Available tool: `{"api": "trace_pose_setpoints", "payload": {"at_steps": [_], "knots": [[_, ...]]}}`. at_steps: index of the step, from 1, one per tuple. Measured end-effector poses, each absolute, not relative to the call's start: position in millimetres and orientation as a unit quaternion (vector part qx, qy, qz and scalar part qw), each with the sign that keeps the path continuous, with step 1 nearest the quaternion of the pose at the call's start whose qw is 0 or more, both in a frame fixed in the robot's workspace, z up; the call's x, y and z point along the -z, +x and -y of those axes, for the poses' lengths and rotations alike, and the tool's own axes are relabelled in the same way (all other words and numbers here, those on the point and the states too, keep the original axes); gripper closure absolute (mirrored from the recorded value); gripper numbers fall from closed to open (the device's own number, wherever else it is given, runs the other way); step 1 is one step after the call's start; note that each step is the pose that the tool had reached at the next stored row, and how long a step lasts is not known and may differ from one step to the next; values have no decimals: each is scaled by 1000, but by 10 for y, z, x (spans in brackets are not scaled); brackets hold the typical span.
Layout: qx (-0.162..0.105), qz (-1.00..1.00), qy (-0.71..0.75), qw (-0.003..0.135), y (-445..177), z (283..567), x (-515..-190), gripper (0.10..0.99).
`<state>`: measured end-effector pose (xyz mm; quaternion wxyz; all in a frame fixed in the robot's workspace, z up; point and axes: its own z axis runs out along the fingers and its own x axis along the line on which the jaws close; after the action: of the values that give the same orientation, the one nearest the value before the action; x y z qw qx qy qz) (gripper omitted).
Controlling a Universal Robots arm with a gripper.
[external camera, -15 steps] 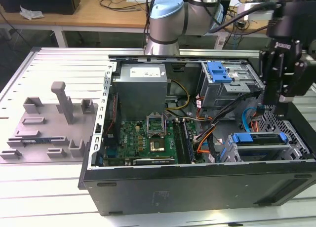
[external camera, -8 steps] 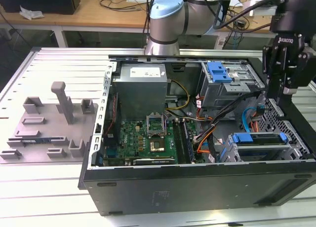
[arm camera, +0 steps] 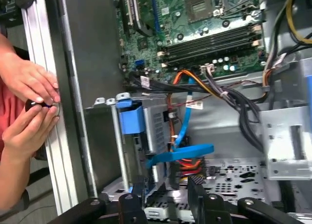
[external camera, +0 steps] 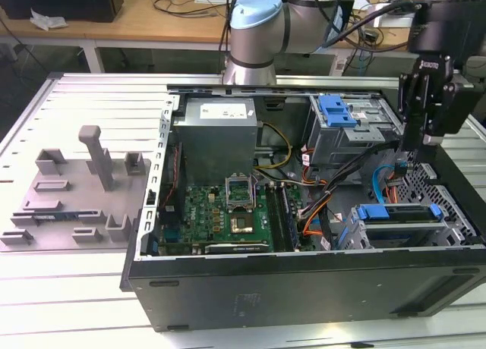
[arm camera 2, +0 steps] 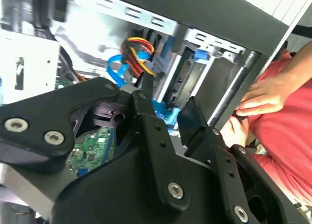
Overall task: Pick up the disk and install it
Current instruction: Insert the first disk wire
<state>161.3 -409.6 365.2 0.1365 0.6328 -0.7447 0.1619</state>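
The computer case [external camera: 304, 288] lies on its side on the table [external camera: 76, 99] with its open side up, most likely so the arm can reach in from above. The disk [external camera: 399, 212] is low down on the exterior view's right. It stands on edge in a metal cage [external camera: 357, 235] just inside the case's near wall, with its blue frame on top. The gripper [external camera: 427, 136] hangs above the case on the exterior view's right, higher up than the disk and apart from it. In both wrist views its two fingers [arm camera 2: 141, 112] stand wide apart and nothing is between them, so it holds nothing. There is not much room around the disk. The cage walls sit close on both sides, and the case wall is right next to it. A blue cable [arm camera: 180, 153] bends across the space by the cage, and a bunch of coloured wires [arm camera: 195, 83] runs past it too, so they could get in the way. The space straight above the cage looks open. The green board [external camera: 228, 212] and the big grey box [external camera: 220, 133] are well away, toward the middle of the exterior view. In the first wrist view a person's hands [arm camera: 29, 83] are outside the case, beside its wall, holding something small and dark.
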Motion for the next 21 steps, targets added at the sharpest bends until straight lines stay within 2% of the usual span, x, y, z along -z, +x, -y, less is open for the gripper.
{"api": "trace_pose_setpoints", "payload": {"at_steps": [4,13,14,16,21], "knots": [[-166,744,632,139,1612,3937,-3604,612],[-172,749,626,133,1611,3944,-3525,612],[-172,750,625,132,1611,3945,-3521,627],[-175,751,623,129,1608,3948,-3514,765],[-178,751,622,131,1558,3986,-3513,765]]}}
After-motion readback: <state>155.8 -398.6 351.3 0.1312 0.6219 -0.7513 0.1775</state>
